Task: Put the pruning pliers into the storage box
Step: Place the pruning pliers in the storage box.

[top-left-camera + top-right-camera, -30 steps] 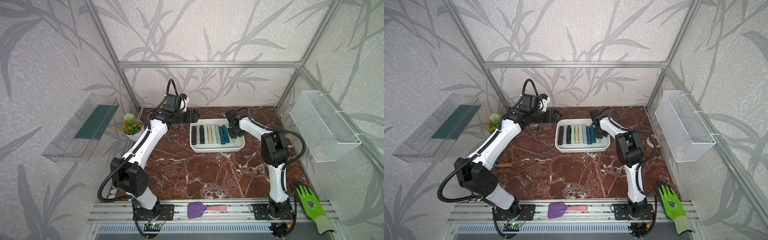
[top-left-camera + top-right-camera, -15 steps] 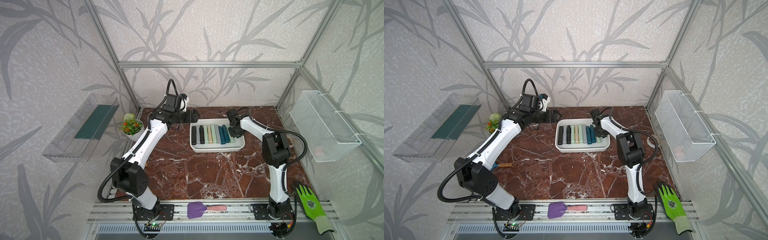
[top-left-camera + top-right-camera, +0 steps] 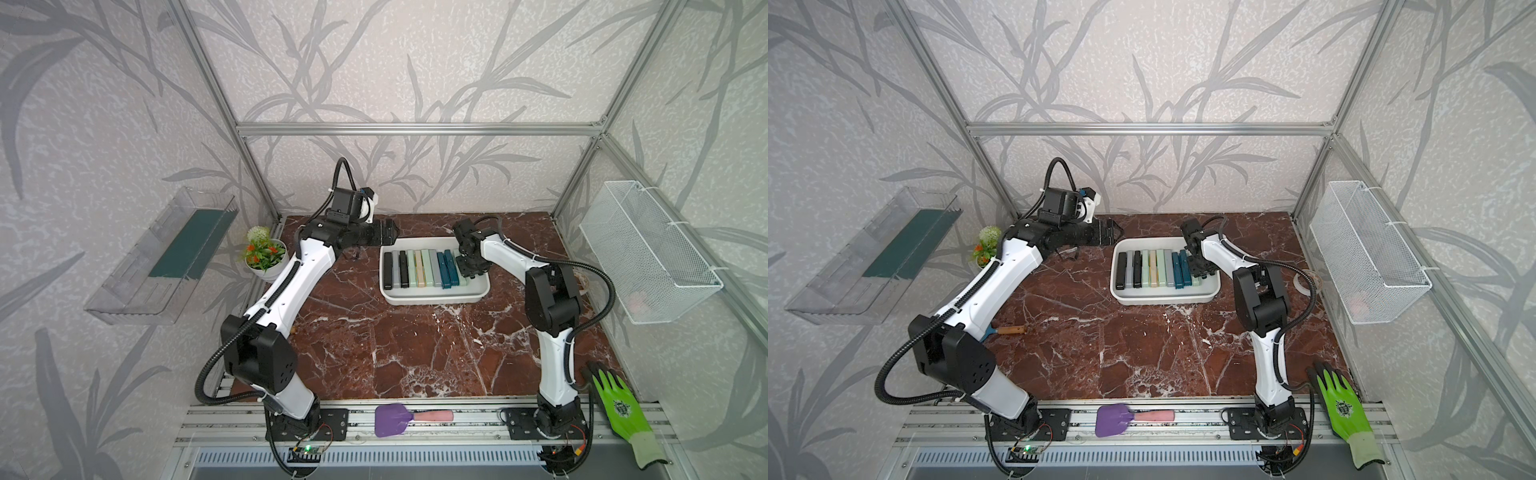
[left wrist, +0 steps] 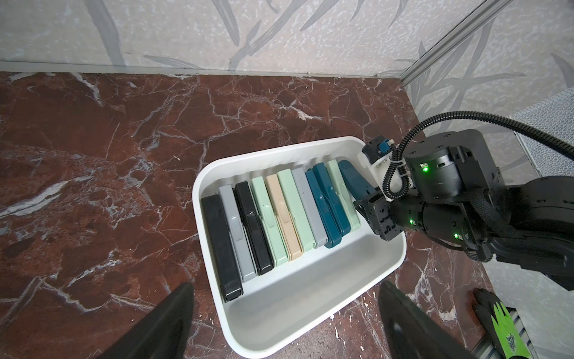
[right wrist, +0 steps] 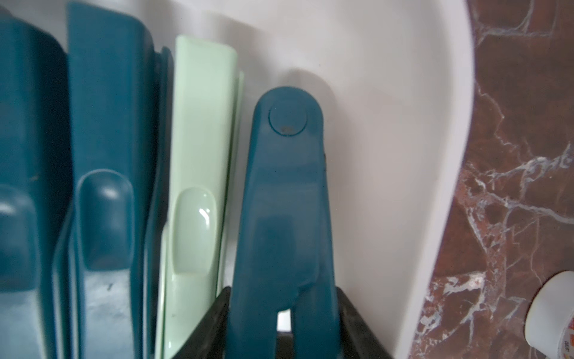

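Observation:
The white storage box (image 3: 436,300) (image 3: 1165,298) stands at the back middle of the marble table. Several pruning pliers (image 3: 422,268) (image 4: 279,217) lie side by side in it, black, grey, pale green, beige and dark teal. At the row's right end my right gripper (image 3: 469,268) (image 5: 284,310) is shut on a dark teal pruning pliers (image 5: 285,202) whose handles are slightly spread; its rounded tip points at the box wall (image 5: 388,124). My left gripper (image 3: 388,236) (image 4: 285,289) hangs open and empty by the box's far left corner.
A purple spatula (image 3: 409,419) lies on the front rail and a green glove (image 3: 619,407) at the front right. A flower pot (image 3: 264,255) stands at the back left. A wire basket (image 3: 648,257) and a clear tray (image 3: 166,253) hang on the side walls. A wooden-handled tool (image 3: 1009,330) lies under the left arm.
The right wrist has shifted a little at the right end of the box, still on the teal pliers. The left arm has not moved.

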Available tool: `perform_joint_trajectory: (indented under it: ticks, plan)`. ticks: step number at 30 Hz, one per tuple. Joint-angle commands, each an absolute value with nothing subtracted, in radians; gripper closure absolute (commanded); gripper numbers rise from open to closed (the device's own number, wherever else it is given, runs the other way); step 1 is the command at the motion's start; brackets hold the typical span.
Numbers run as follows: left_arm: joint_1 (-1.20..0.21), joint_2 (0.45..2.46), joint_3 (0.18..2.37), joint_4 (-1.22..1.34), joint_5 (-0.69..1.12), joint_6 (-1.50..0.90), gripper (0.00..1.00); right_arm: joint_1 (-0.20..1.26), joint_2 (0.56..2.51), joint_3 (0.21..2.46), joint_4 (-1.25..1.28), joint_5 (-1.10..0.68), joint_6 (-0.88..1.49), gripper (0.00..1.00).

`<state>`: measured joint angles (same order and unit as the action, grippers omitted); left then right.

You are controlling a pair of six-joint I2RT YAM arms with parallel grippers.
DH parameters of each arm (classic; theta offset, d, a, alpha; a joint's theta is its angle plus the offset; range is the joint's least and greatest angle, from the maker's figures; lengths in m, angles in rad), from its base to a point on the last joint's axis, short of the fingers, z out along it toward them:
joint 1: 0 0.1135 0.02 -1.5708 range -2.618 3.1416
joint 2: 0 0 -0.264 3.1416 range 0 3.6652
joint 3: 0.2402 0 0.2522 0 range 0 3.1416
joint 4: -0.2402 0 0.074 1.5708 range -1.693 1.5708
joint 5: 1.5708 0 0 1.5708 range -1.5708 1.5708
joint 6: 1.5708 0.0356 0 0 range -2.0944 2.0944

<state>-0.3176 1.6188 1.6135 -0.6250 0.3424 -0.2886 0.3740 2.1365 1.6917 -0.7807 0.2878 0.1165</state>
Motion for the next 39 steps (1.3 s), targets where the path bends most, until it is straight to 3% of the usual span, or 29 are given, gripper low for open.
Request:
perform_joint_trajectory:
  ticks: [1, 2, 4, 5, 14, 16, 19, 28, 33, 37, 39]
  plan:
    - [-0.316, 1.600, 1.606, -0.637, 0.357, -0.275, 0.08, 0.367, 2.092, 1.674, -0.799, 0.300, 0.133, 0.53]
    - [-0.316, 1.601, 1.606, -0.637, 0.358, -0.275, 0.08, 0.365, 2.095, 1.674, -0.799, 0.301, 0.135, 0.62]
    - [-0.315, 1.599, 1.606, -0.638, 0.357, -0.274, 0.08, 0.365, 2.098, 1.674, -0.801, 0.309, 0.138, 0.93]
    - [-0.316, 1.598, 1.606, -0.639, 0.357, -0.273, 0.08, 0.365, 2.099, 1.674, -0.801, 0.313, 0.138, 1.00]
    - [-0.317, 1.612, 1.606, -0.621, 0.375, -0.283, 0.08, 0.365, 2.003, 1.665, -0.810, 0.337, 0.118, 1.00]
    - [-0.317, 1.615, 1.605, -0.619, 0.380, -0.286, 0.09, 0.364, 1.986, 1.645, -0.796, 0.324, 0.116, 0.80]
    - [-0.317, 1.610, 1.600, -0.617, 0.379, -0.287, 0.08, 0.360, 1.986, 1.607, -0.763, 0.287, 0.119, 0.65]
    - [-0.316, 1.595, 1.598, -0.631, 0.367, -0.278, 0.09, 0.359, 2.046, 1.590, -0.723, 0.278, 0.121, 0.47]
    - [-0.317, 1.598, 1.603, -0.632, 0.369, -0.279, 0.09, 0.359, 2.035, 1.601, -0.735, 0.285, 0.114, 0.43]
    - [-0.317, 1.602, 1.608, -0.632, 0.375, -0.278, 0.09, 0.359, 1.997, 1.600, -0.764, 0.280, 0.115, 0.30]
    - [-0.317, 1.603, 1.607, -0.629, 0.377, -0.279, 0.09, 0.359, 1.971, 1.589, -0.773, 0.268, 0.113, 0.29]
